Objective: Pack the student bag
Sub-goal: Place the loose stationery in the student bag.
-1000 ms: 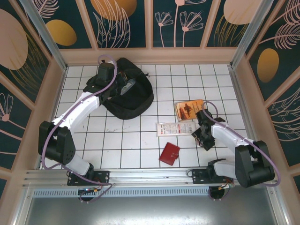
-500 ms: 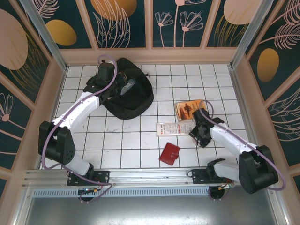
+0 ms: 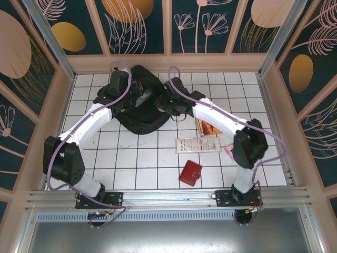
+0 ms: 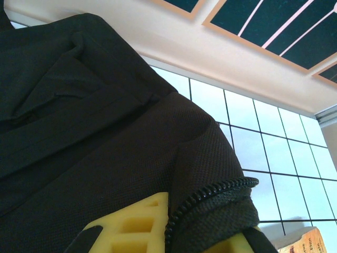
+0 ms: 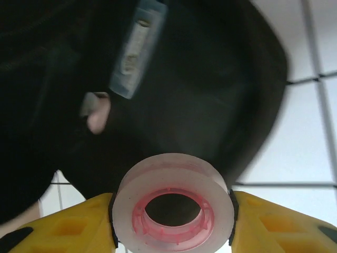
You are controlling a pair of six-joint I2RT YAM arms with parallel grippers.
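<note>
While lifting the zipper edge of the student bag [image 3: 150, 118] with the left gripper [image 4: 181, 234], noted both yellow fingers pinched tight on that black cloth, nothing but fabric between them. Found the bag at the far left-centre of the tiled table [image 3: 147, 158], close to the back wall, flat on its side, with the raised lip on its upper right. Saw the right gripper [image 5: 174, 217] reaching in over the bag's right edge, clamped on a roll of tape [image 5: 174, 171], clear with a pink core, one finger on each side of the rim. Spotted a pale blue-grey oblong [image 5: 134, 47] against the dark fabric ahead of the tape; cannot tell whether in the mouth or on top, nor what it is. Judged step in hand: bringing the tape to the opening, not yet let go. Next move, as read from here: carry on past the lifted lip until squarely over the dark gap, lower a little, then part the fingers and let the roll fall inside. Calls for holding the lip up throughout, and for care with clearance, given both wrists near each other above the bag. Counted as left to pack, by how things lie: brown booklet [image 3: 210, 124], white printed strip [image 3: 196, 143], red wallet [image 3: 190, 173], all right of centre and well apart from the bag.
</note>
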